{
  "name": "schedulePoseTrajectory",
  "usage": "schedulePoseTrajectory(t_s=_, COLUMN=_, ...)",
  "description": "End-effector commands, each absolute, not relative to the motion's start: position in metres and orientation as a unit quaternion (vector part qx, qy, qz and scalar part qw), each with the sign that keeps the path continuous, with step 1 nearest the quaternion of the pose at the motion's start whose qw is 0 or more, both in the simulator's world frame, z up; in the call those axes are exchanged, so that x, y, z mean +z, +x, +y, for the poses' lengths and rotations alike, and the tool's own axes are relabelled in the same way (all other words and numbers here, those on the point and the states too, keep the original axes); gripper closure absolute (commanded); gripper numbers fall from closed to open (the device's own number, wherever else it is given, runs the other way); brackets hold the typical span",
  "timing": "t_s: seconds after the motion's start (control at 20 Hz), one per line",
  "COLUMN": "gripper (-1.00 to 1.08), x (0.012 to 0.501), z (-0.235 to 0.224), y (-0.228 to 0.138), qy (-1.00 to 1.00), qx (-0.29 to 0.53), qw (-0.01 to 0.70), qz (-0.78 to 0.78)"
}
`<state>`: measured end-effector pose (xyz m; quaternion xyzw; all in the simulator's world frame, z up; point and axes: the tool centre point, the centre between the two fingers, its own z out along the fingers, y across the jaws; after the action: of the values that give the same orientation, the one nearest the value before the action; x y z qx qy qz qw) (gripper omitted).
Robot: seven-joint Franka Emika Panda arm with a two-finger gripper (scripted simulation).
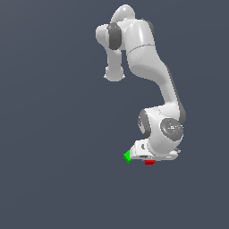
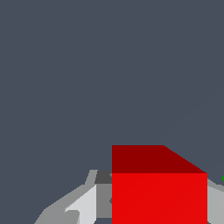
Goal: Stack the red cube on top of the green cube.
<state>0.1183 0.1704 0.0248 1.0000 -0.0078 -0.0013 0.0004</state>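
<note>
Exterior view: arm (image 1: 147, 58) bent over from the top of frame, folding down to a low wrist (image 1: 165, 129) near the floor (image 1: 53, 134). Gripper (image 1: 149, 157) down at the very bottom of the reach, white hand angled toward the view's left. Red cube (image 1: 150, 162) showing only as a thin red strip just under the hand, mostly covered by it. Green cube (image 1: 127, 156) just beside, toward the view's left, corner-on like a small diamond, sitting a touch higher in frame than the red strip. Narrow gap between the two colours; cannot tell from here whether touching the hand or apart.

Wrist view: red cube (image 2: 159, 197) filling the lower part of the picture, bright front face with a darker top face above it, very close to the lens. Grey fingers (image 2: 83, 205) flanking it on both sides, one clear on one flank, a sliver of the other (image 2: 215, 203) at the opposite edge. Jaws drawn in against the cube's sides, so clenched on the red cube by the look of it. Tiny speck of green (image 2: 222, 178) at the frame edge, beside the far finger. Rest of the picture plain dark floor (image 2: 87, 65).
</note>
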Motion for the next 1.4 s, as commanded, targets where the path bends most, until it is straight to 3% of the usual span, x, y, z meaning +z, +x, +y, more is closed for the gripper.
schedulePoseTrajectory(t_s=0.0, gripper=1.08, x=0.034, z=0.171, y=0.119, qy=1.000, qx=0.000, qw=0.000, qz=-0.008)
schedulePoseTrajectory(t_s=0.65, gripper=1.08, x=0.112, z=0.170, y=0.118, qy=1.000, qx=0.000, qw=0.000, qz=-0.008)
schedulePoseTrajectory(t_s=1.35, gripper=1.08, x=0.115, z=0.162, y=0.118, qy=1.000, qx=0.000, qw=0.000, qz=-0.008)
